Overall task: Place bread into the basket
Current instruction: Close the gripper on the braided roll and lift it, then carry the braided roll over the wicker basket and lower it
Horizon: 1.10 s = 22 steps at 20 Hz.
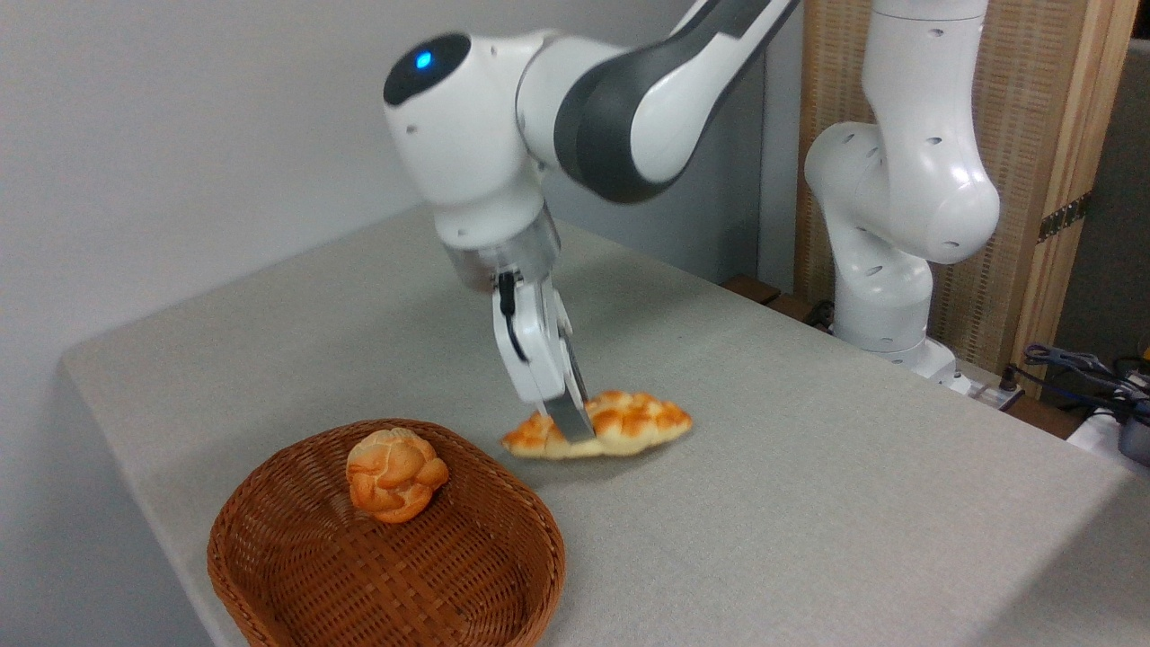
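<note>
Fingers (575, 422) straddle bread (600, 424) near its middle, crossing its long axis; we judge gripper (568, 415) pinching loaf, far finger hidden. Bread is held just above table (809, 467) mid-surface, running left-right, just right of basket (386, 548) at front-left edge. Bun (395, 474) sits in basket.
</note>
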Available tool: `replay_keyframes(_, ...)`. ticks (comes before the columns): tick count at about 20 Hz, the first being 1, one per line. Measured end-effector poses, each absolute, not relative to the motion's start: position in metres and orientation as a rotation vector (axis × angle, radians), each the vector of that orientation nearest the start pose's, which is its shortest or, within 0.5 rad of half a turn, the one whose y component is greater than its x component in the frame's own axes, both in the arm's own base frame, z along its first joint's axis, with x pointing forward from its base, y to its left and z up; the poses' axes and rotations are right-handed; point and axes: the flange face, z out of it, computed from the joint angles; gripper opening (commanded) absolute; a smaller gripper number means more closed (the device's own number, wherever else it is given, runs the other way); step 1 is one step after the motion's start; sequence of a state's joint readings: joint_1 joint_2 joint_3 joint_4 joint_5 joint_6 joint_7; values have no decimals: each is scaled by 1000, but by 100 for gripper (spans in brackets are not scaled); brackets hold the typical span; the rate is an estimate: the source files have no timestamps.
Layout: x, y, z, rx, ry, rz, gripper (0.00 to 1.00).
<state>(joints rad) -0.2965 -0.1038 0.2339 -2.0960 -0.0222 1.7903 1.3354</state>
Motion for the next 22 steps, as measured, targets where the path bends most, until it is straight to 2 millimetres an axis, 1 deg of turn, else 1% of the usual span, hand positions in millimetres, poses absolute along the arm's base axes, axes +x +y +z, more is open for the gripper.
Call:
replay_keyframes(1,496,-32,463,-2535,2118,196,40)
replay_keyframes(2,496,-33,470,-2541,2118,175,40)
replay_keyframes(3,496,-33,483,-2550,2118,130,40)
replay_keyframes(4,497,-34,490,-2554,2116,103,40)
replay_keyframes(5,499,-35,502,-2562,2111,49,40)
replay_keyframes(7,505,-34,518,-2566,2096,-29,40)
replay_keyframes(8,508,-34,523,-2565,2089,-55,40)
replay_keyframes(10,518,-32,533,-2557,2046,-170,40)
replay_keyframes(12,531,-30,532,-2558,1995,-270,40)
replay_keyframes(15,545,-29,526,-2571,1918,-360,41)
replay_keyframes(17,558,-27,521,-2598,1822,-439,41)
replay_keyframes(20,568,-23,520,-2625,1728,-520,44)
replay_keyframes(22,573,-14,522,-2647,1663,-587,45)
